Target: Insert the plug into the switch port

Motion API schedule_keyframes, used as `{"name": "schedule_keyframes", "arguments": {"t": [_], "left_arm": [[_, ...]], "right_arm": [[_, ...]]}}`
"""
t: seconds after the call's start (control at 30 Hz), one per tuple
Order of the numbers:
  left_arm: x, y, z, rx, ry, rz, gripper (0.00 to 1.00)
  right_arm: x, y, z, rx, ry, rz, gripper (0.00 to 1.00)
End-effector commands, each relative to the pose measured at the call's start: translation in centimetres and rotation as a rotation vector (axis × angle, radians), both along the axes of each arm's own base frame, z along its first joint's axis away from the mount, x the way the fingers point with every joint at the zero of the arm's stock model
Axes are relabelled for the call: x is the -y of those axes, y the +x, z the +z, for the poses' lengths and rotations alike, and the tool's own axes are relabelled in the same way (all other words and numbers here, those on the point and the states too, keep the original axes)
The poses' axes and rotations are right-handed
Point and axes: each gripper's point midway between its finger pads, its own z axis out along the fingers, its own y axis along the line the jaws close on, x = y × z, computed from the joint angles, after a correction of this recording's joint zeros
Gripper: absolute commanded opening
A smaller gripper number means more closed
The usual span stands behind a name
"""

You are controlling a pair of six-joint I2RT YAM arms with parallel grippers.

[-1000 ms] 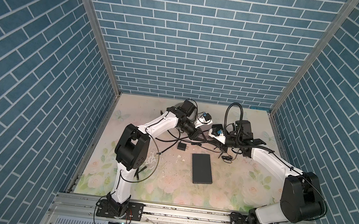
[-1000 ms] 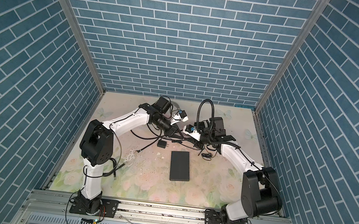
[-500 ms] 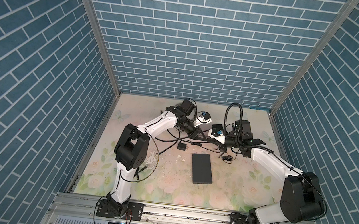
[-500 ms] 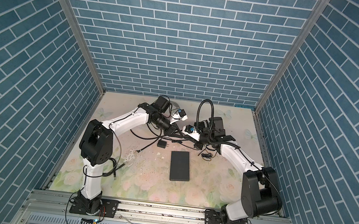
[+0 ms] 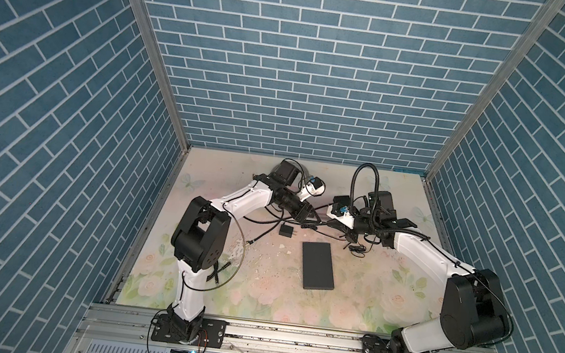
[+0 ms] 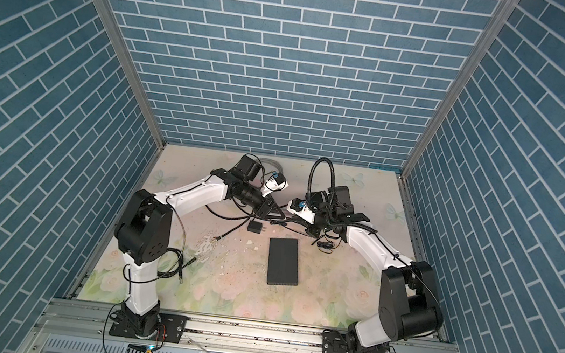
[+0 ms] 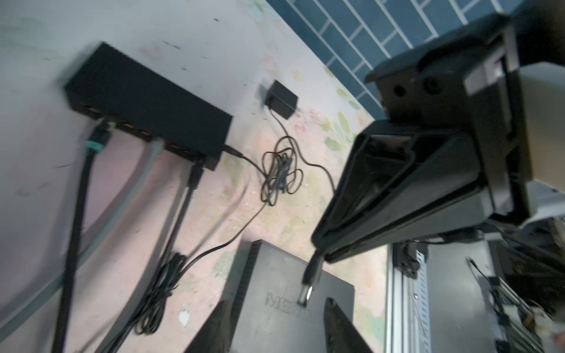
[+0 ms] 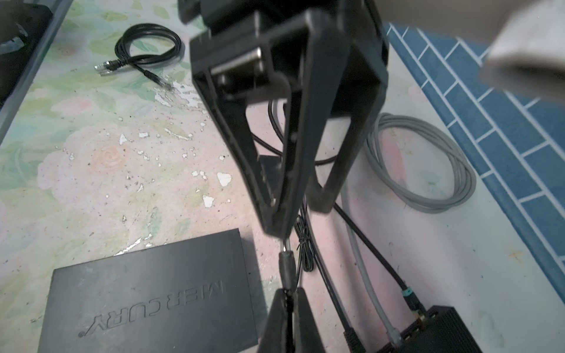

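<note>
The plug point(image 8: 287, 266) was recorded clamped at its cable end in the closed right gripper point(image 8: 289, 294), long axis pointing between the parted fingers of the left gripper point(image 7: 276, 305), raised near the flat-lying MERCURY switch point(image 5: 316, 273), whose port could not be seen.

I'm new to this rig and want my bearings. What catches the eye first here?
At the centre of both top views, the right gripper is shut on a black barrel plug, its metal tip pointing into the open left gripper. Close by lies a flat black switch marked MERCURY. A second black switch with cables plugged in shows in both wrist views.
</note>
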Motion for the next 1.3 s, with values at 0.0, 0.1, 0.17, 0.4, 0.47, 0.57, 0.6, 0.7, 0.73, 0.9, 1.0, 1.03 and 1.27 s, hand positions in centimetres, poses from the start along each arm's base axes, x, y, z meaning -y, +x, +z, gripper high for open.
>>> {"name": "schedule_keyframes", "arguments": {"t": [0.0,0.1,0.17,0.4,0.47,0.57,0.6,0.7,0.73,0.9,1.0,1.03,1.27], "left_arm": [[-2.2,3.5,2.6,0.097,-0.029,0.229,0.52],[-3.5,3.2,1.7,0.08,0.0,0.336,0.52],[-3.5,2.2,0.7,0.037,0.005,0.389,0.51],[-2.3,-2.5,-4.5,-0.068,0.165,0.501,0.52],[-1.4,-3.8,-5.4,-0.098,0.162,0.513,0.52],[-0.4,-5.0,-6.5,-0.116,0.161,0.53,0.52],[0.1,-5.4,-6.8,-0.126,0.154,0.525,0.52],[0.8,-6.1,-7.8,-0.151,0.17,0.529,0.52],[0.8,-6.2,-8.1,-0.148,0.182,0.534,0.52],[-1.1,-6.2,-9.1,-0.115,0.246,0.608,0.53],[-1.7,-6.5,-9.3,-0.118,0.26,0.619,0.54],[-1.8,-6.7,-9.4,-0.125,0.259,0.62,0.54],[-1.6,-7.3,-9.8,-0.146,0.235,0.609,0.54]], "right_arm": [[1.7,-0.9,-3.2,-0.087,-0.1,-0.076,0.0],[3.0,-1.2,-4.4,-0.139,-0.144,-0.174,0.0],[4.1,-1.5,-5.1,-0.159,-0.184,-0.236,0.0],[8.2,-3.5,-7.2,-0.251,-0.392,-0.356,0.0],[8.8,-4.2,-7.8,-0.289,-0.431,-0.362,0.0],[9.2,-5.3,-8.7,-0.341,-0.471,-0.358,0.0],[9.3,-5.8,-9.0,-0.358,-0.486,-0.352,0.0],[8.5,-7.3,-9.2,-0.39,-0.475,-0.304,0.0],[7.9,-7.9,-9.1,-0.402,-0.455,-0.28,0.0],[5.9,-9.6,-9.0,-0.426,-0.408,-0.202,0.0],[5.7,-10.3,-9.9,-0.454,-0.449,-0.182,0.0],[5.6,-10.4,-10.2,-0.466,-0.46,-0.178,0.0],[3.8,-10.4,-9.7,-0.452,-0.422,-0.169,0.0]]}}
